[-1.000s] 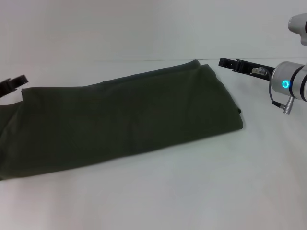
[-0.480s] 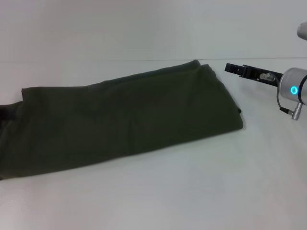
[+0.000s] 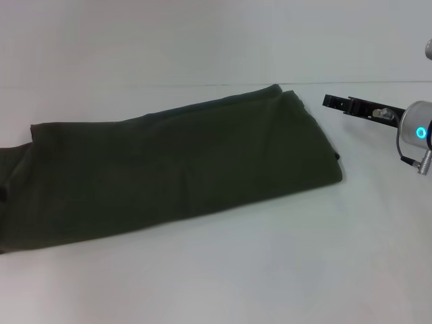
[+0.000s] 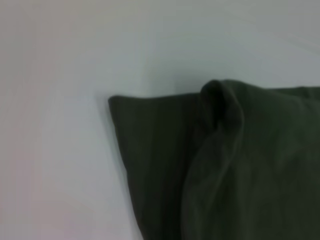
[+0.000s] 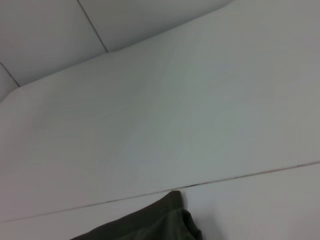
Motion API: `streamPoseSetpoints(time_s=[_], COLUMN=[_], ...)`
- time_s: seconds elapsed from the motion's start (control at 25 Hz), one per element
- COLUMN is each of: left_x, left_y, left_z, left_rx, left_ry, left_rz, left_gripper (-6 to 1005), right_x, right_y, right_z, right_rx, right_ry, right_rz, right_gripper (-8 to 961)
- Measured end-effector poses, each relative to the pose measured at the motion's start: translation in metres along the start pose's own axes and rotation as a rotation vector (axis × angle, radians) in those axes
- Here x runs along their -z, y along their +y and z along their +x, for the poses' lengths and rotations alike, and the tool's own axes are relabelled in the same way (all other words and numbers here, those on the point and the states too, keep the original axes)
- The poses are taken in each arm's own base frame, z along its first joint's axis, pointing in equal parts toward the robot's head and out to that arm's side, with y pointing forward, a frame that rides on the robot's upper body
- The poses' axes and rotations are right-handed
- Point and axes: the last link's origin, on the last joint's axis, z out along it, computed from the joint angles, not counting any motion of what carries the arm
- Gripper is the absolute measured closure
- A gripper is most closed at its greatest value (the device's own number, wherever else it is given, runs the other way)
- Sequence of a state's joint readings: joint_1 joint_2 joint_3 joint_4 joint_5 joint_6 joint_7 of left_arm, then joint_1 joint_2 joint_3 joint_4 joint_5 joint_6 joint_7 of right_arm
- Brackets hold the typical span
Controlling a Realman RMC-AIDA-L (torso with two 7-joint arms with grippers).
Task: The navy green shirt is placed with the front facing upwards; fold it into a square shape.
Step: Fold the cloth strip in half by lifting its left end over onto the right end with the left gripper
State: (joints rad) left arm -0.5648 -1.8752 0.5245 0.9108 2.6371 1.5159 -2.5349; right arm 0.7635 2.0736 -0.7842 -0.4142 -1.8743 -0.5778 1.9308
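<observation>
Dark olive-green cotton shirt (image 3: 172,165) lies flat on the white table (image 3: 270,270), already folded lengthwise into a long band; no lettering or collar shows. Right gripper (image 3: 337,103) hangs just beyond the band's far right corner, clear of the cloth, holding nothing; cannot tell whether its fingers stand apart or together. Left gripper is out of the head view; its wrist camera looks down on the band's bunched left end (image 4: 225,165). Judged roughly midway: lengthwise folds done, crosswise fold bringing one end over the other is left to make a square.
</observation>
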Motion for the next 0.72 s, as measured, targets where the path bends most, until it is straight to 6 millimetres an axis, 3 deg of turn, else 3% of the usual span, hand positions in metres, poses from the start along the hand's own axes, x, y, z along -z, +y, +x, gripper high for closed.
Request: streamPoseSetpoints(time_s=[0.72], left_x=[-0.001], left_y=[-0.001], left_z=[-0.012], left_rx=[0.045], left_ry=[-0.122], left_rz=[-0.034], left_gripper=[388], right_x=[0.002], right_y=[-0.006], right_z=[-0.004], right_rx=[0.008], right_ry=[-0.004], right_rz=[0.011], right_gripper=[177])
